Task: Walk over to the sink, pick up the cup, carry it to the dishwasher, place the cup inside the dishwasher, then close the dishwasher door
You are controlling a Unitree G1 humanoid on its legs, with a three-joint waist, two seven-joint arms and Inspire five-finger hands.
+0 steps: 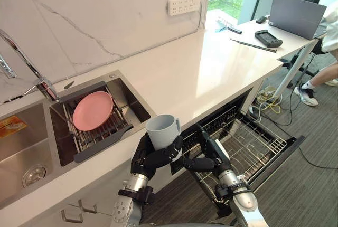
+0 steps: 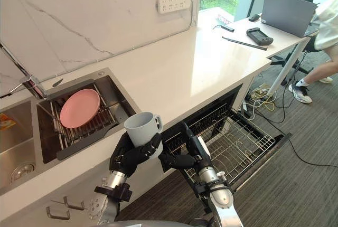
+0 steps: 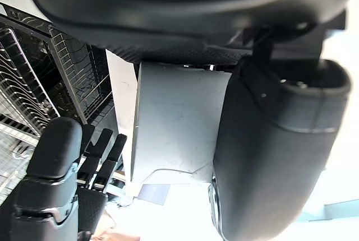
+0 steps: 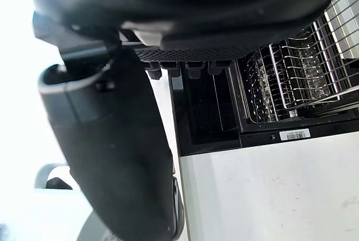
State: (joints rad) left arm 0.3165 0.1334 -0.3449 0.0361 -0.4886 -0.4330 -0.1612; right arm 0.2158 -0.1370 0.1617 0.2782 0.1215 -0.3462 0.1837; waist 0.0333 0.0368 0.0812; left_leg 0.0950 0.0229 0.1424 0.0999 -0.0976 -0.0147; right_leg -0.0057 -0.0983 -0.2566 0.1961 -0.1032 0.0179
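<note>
A white stone counter (image 1: 200,74) is backed by a marbled wall, and an open dishwasher is seen below its front edge. The grey cup (image 1: 162,130) is held upright just off that edge, with its handle turned to 3 o'clock. Its lower half is gripped by the left hand (image 1: 153,158), whose fingers and thumb are curled round it. At 4 o'clock of the cup the right hand (image 1: 203,158) is held with fingers stretched toward the left hand; nothing is grasped by it, and whether the two touch cannot be told. The dishwasher's wire rack (image 1: 253,145) is pulled out at 3 to 4 o'clock over the lowered door (image 1: 288,148). At 10 o'clock a pink plate (image 1: 93,110) is propped on a drying rack (image 1: 105,129) in the sink (image 1: 134,103). A laptop (image 1: 297,15) is seen on a desk at 1 o'clock.
</note>
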